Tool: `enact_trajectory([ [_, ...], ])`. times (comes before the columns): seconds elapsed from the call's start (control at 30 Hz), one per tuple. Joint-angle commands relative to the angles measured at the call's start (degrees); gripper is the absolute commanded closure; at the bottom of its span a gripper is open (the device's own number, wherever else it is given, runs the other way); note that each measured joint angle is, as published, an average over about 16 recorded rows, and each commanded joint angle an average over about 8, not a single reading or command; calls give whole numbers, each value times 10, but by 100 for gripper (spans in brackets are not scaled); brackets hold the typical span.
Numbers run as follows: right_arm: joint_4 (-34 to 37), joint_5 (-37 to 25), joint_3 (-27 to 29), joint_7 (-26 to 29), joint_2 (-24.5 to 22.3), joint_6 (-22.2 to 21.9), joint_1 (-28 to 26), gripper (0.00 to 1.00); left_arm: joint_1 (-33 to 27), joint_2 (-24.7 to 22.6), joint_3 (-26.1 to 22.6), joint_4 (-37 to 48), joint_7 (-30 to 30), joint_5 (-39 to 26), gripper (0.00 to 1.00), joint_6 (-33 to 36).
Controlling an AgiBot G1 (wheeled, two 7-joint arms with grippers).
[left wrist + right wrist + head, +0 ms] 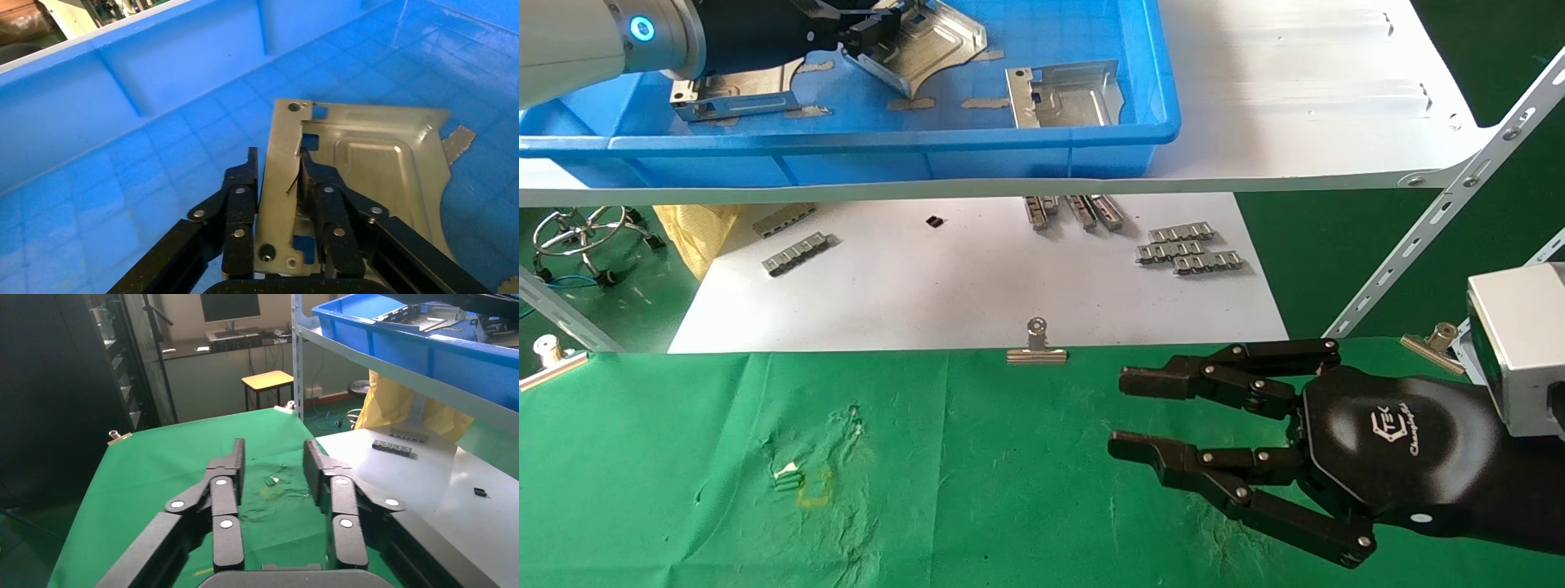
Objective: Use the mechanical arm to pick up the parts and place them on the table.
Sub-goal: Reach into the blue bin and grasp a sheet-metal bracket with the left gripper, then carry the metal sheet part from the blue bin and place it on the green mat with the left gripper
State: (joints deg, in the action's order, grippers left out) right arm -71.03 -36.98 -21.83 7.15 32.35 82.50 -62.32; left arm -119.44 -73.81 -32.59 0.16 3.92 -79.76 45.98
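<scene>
- Scene evenly lit from overhead; white shelf board [1295, 90] washed out by glare.
- Soft shadow cast under shelf onto white sheet [977, 286].
- Room bkgd in right wrist view dim.

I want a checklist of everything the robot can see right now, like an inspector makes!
Surface: green cloth table, wrinkled, with a small yellow square mark; no parts on it yet.
Job's things: three metal parts in the blue bin on the white shelf; one between the left fingers, one lying flat, one under the arm.
Clutter: small ridged strips on a white sheet; binder clips.
Grippers: left end effector closing on a part's edge; right end effector open over the table.
Cables: blue cable by a chrome stand.
Surroundings: yellow bag, monitor, stool.
</scene>
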Motion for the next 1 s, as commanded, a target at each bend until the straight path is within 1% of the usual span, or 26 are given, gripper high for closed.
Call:
enact_trajectory([
  [0.03,0,0,0,0,0,0,0,0,0,1,0,0,2,0,100,1],
  [0.27,0,0,0,0,0,0,0,0,-13,13,11,-13,-4,16,100,24],
  [0.4,0,0,0,0,0,0,0,0,-19,27,22,-25,-19,32,100,66],
  [0.57,0,0,0,0,0,0,0,0,-19,52,34,-42,-53,52,100,165],
  [0.87,0,0,0,0,0,0,0,0,-4,102,49,-70,-126,85,100,402],
  [0.93,0,0,0,0,0,0,0,0,5,112,49,-81,-141,91,100,436],
  [1.0,0,0,0,0,0,0,0,0,18,123,45,-102,-157,99,100,454],
])
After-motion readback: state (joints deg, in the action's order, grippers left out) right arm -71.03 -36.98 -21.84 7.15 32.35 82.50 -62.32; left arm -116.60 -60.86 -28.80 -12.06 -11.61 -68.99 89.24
